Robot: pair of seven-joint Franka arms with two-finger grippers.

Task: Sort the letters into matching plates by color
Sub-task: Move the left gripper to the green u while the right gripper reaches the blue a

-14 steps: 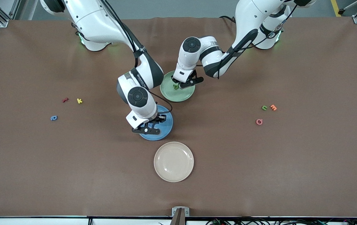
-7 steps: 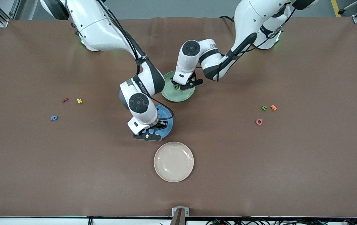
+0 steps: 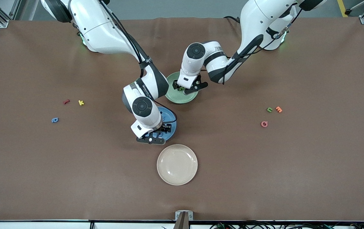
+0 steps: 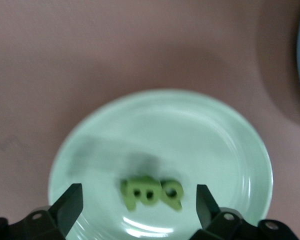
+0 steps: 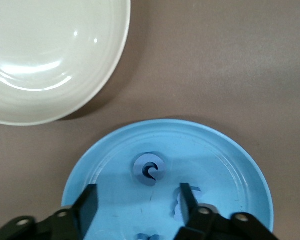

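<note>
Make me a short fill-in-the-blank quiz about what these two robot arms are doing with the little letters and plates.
1. The left gripper, jaws open, hangs over the ____ plate.
2. The right gripper, jaws open, hangs over the ____ plate.
3. The cream plate holds ____ letters.
4. The loose blue letter lies toward the ____ arm's end of the table.

Missing words: green; blue; no; right

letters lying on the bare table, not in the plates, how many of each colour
red letter: 1
yellow letter: 1
blue letter: 1
green letter: 1
orange letter: 1
pink letter: 1
total: 6
</note>
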